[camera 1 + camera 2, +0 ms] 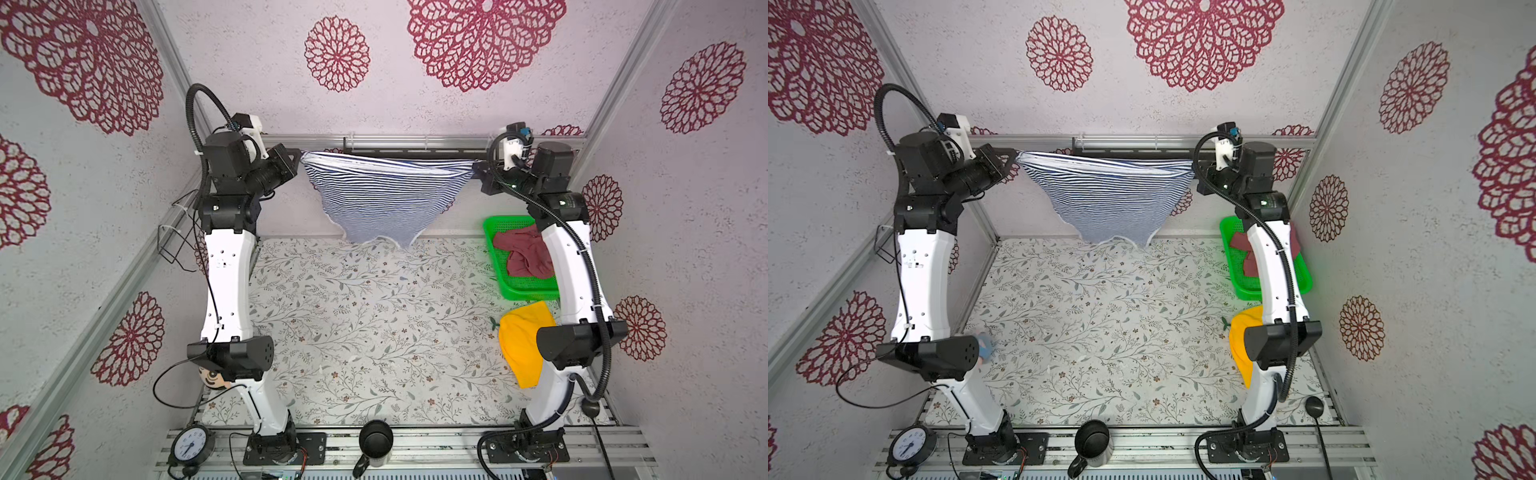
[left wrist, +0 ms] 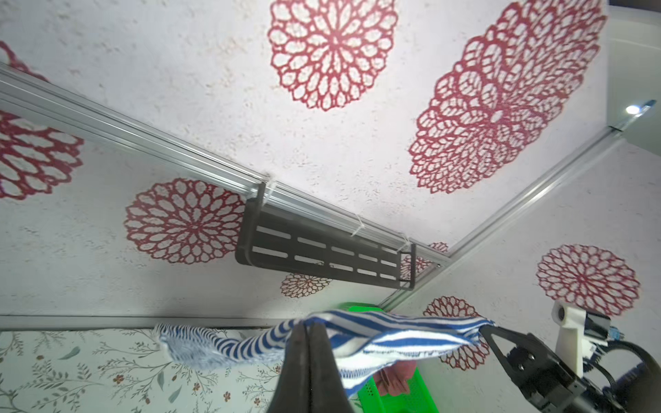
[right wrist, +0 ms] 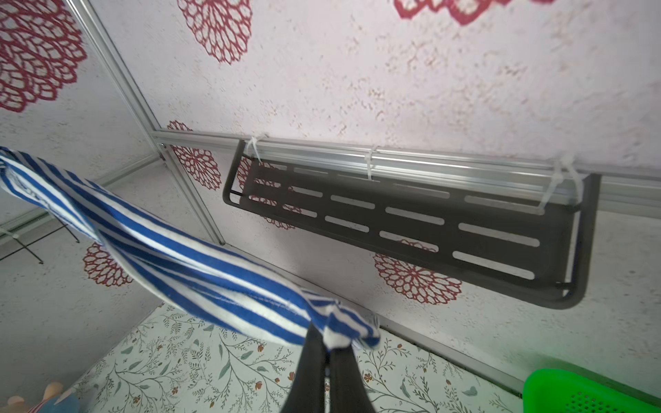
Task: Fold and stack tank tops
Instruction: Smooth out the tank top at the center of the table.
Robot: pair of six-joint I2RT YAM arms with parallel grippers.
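**While clamped at both ends, striped tank top (image 1: 382,195) is hanging**

Nearer, the maroon tank top (image 1: 525,253) is lying in the green basket (image 1: 528,293). Farther back, left gripper (image 1: 300,155) and right gripper (image 1: 476,165) are pinching its ends, stretching it above the worktop (image 1: 374,324).

Far side: navy-and-white striped cloth tank top (image 1: 384,195), 12 o'clock, strung between left gripper (image 1: 300,153) and right gripper (image 1: 476,165).
Basket: green plastic mesh basket (image 1: 528,293), 2 o'clock, maroon cloth tank top (image 1: 524,254) inside.
Table: bright yellow cloth (image 1: 517,345), 4 o'clock, just before basket.

Green basket (image 1: 528,291) just behind yellow cloth (image 1: 519,340); clock (image 1: 190,444) and mug (image 1: 375,440) on the front rail (image 1: 440,451); black shelf (image 3: 411,221) on the back wall.
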